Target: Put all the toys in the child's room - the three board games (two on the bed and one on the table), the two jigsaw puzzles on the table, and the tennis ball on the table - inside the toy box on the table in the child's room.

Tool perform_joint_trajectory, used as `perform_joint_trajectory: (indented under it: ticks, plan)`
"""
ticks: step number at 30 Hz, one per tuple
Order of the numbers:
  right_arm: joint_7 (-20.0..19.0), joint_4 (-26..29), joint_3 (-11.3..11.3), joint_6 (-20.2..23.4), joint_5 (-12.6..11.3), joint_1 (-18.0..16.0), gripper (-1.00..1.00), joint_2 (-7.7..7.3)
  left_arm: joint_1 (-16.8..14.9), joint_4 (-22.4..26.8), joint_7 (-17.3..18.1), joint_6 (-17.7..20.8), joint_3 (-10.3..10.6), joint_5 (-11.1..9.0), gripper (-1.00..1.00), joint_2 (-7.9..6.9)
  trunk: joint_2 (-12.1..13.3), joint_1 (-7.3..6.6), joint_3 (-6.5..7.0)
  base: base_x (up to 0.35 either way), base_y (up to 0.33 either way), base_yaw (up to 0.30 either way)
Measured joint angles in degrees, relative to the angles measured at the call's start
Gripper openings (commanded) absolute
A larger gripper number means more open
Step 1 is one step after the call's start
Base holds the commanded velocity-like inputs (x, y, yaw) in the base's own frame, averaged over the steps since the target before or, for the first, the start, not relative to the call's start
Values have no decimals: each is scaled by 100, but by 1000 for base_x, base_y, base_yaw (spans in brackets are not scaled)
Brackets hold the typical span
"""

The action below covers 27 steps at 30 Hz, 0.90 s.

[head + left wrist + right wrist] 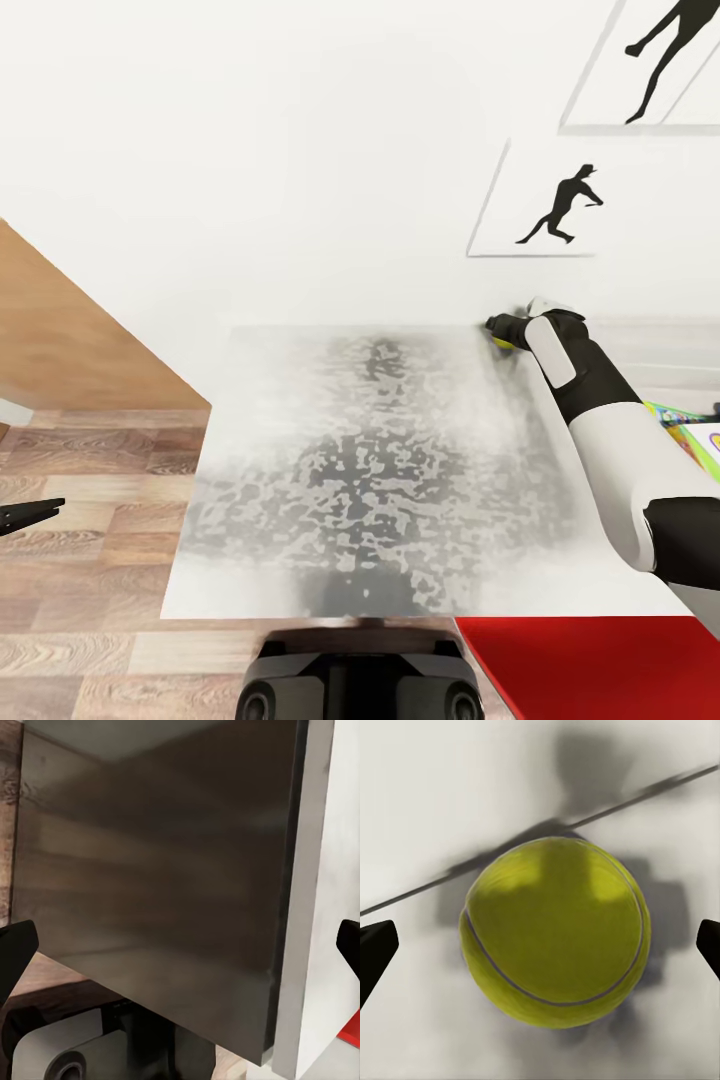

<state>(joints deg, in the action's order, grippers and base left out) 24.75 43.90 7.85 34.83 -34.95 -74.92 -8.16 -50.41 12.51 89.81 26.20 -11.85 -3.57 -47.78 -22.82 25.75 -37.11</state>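
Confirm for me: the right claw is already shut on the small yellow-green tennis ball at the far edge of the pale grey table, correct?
Not quite. The right claw is open: in the right wrist view its dark fingertips stand well clear on either side of the small yellow-green tennis ball. The ball does lie at the pale grey table's far edge.

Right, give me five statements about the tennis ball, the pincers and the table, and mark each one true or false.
1. The tennis ball lies between the open fingers of the right pincer. True.
2. The ball sits near the table's far edge, by the wall. True.
3. The left pincer is holding a puzzle. False: it holds nothing and hangs over the wood floor beside the table.
4. The ball is red. False: it is yellow-green.
5. Black silhouette pictures hang on the wall. True.
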Motion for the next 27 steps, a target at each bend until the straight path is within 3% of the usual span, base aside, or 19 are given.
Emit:
perform_joint_trajectory:
  ticks: [27]
  plan:
    - [-2, -15, 0, 6, -37, -9, 100, -17, 0, 0, 0, 0, 5, 0, 100, 0, 0, 0, -5, 0, 0, 0]
